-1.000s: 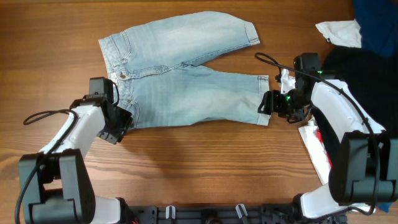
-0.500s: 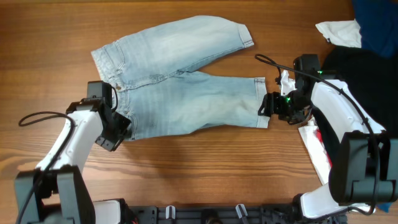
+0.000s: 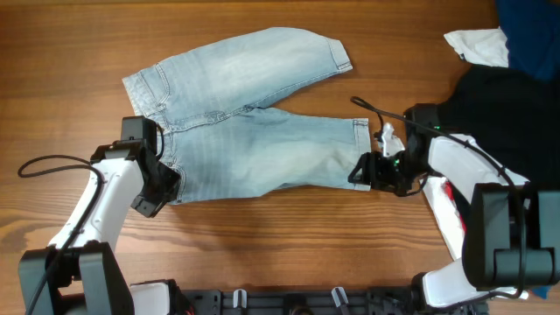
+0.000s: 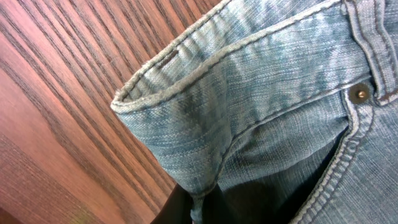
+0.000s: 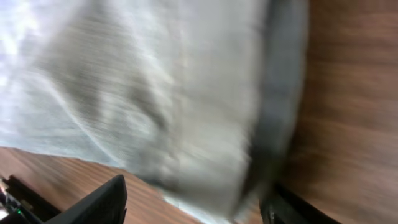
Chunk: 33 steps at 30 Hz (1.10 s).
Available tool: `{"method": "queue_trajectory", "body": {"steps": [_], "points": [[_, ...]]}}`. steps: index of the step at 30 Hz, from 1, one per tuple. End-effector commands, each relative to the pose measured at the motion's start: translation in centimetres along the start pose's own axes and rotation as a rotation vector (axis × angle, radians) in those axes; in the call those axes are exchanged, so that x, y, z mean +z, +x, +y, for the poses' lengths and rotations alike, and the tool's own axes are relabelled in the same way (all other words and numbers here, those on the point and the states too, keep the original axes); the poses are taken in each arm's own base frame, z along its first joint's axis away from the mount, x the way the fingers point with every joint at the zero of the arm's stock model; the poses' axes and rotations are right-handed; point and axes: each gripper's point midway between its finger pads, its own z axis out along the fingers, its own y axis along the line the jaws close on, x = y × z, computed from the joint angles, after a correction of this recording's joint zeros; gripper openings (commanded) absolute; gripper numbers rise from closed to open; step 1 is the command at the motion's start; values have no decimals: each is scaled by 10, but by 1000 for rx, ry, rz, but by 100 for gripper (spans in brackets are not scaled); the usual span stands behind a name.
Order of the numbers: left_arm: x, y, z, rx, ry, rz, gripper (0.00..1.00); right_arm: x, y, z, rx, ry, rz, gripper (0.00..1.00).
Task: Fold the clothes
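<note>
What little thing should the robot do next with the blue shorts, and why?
Probably close the right end effector on the leg cuff. It sits open around that cuff, while the left end effector is shut on the waistband of the shorts; with both ends gripped, it could fold.

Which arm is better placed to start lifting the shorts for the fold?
Left. The left gripper is shut on the waistband corner of the denim shorts, ready to lift; the right gripper stands open around the leg cuff, not yet gripping.
</note>
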Motion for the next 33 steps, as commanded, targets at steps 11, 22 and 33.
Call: {"method": "queue_trajectory", "body": {"steps": [11,22,33], "points": [[-42,5,20,205,23,-52,4,-80,-24,24,3,38,-273,4],[-141,38,32,178,468,-280,4,-192,-5,57,-41,95,-556,4],[-150,-23,-6,42,496,-442,4,-179,-93,59,-98,113,-482,5]]}}
